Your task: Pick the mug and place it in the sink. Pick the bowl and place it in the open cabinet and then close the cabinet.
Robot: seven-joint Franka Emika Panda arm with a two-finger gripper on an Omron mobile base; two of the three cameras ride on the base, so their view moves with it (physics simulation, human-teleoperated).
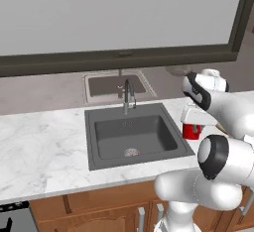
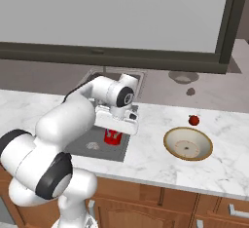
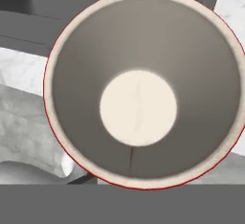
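Note:
The small red mug (image 1: 191,132) hangs upright under my hand, over the right rim of the dark grey sink (image 1: 101,144). My gripper (image 1: 192,125) is shut on the mug (image 2: 113,137), with its fingers showing below the hand. In the hand view I look straight down into the mug (image 3: 139,108), whose grey inside has a cream bottom. The tan bowl (image 2: 197,148) with a cream inside sits on the marble counter right of the sink (image 2: 81,146). The cabinet is in view.
A slim chrome faucet (image 1: 127,95) stands at the back of the sink. A tiny red fruit-like item (image 2: 194,120) lies just behind the bowl. A dark-framed window runs along the wall above the counter. Wooden drawer fronts (image 2: 146,207) line the counter's underside.

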